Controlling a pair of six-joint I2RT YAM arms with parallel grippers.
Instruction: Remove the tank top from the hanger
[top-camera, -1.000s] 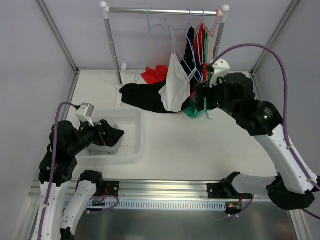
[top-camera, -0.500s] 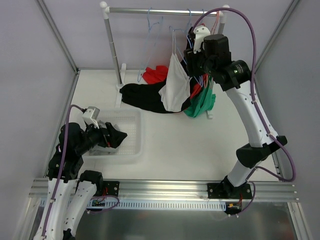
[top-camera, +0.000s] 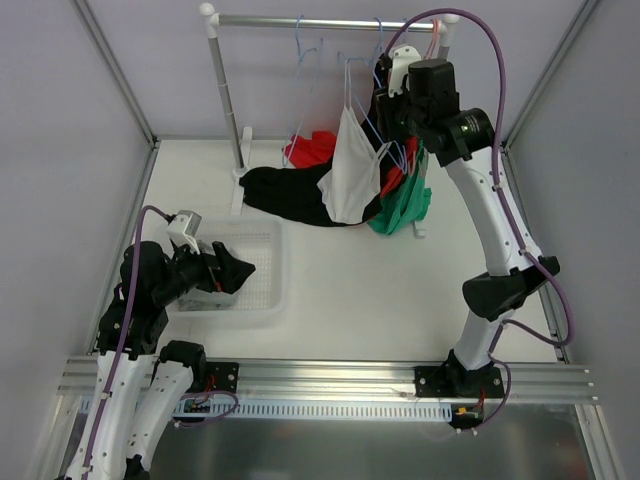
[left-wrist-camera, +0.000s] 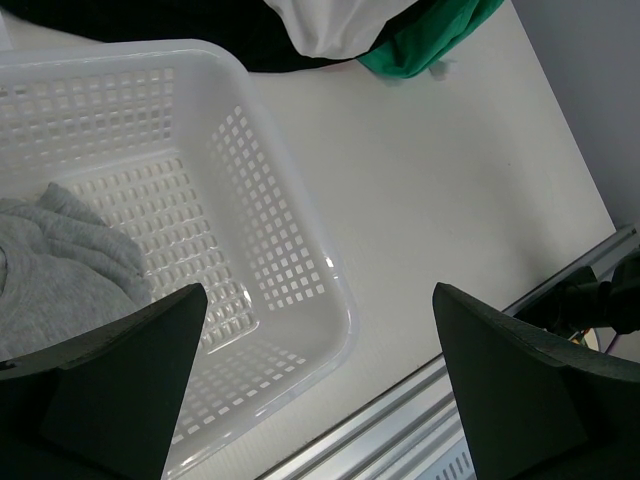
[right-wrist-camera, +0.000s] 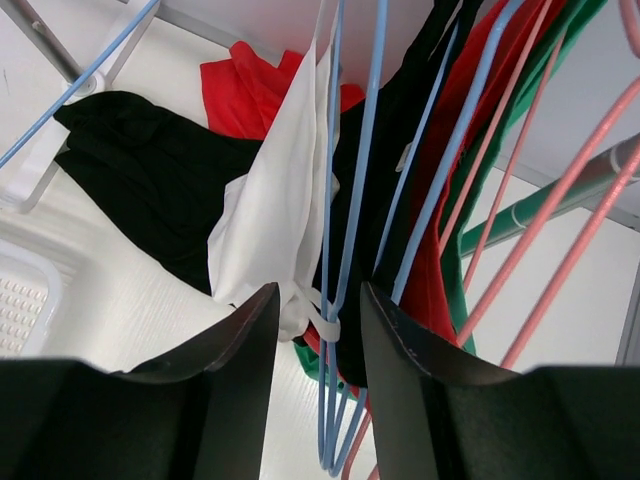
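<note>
The white tank top (top-camera: 350, 168) hangs on a blue hanger (top-camera: 352, 85) from the rack rail; its lower end rests by black cloth. In the right wrist view the tank top (right-wrist-camera: 268, 205) hangs left of the blue hanger wires (right-wrist-camera: 333, 180), with a white strap looped round them. My right gripper (top-camera: 384, 100) is up beside the hangers. Its jaws (right-wrist-camera: 318, 290) are closing, with the blue wires passing between them without being touched. My left gripper (top-camera: 238, 270) is open and empty over the white basket (left-wrist-camera: 300, 250).
Black (top-camera: 285, 192), red (top-camera: 310, 148) and green (top-camera: 405, 205) garments lie or hang under the rack. More hangers, blue and pink (right-wrist-camera: 560, 190), crowd the rail's right end. Grey cloth (left-wrist-camera: 60, 270) lies in the basket. The rack's left post (top-camera: 225, 90) stands behind the basket.
My right arm has swung over from beside the green garment to the hangers near the rail. My left gripper has shifted slightly over the basket.
</note>
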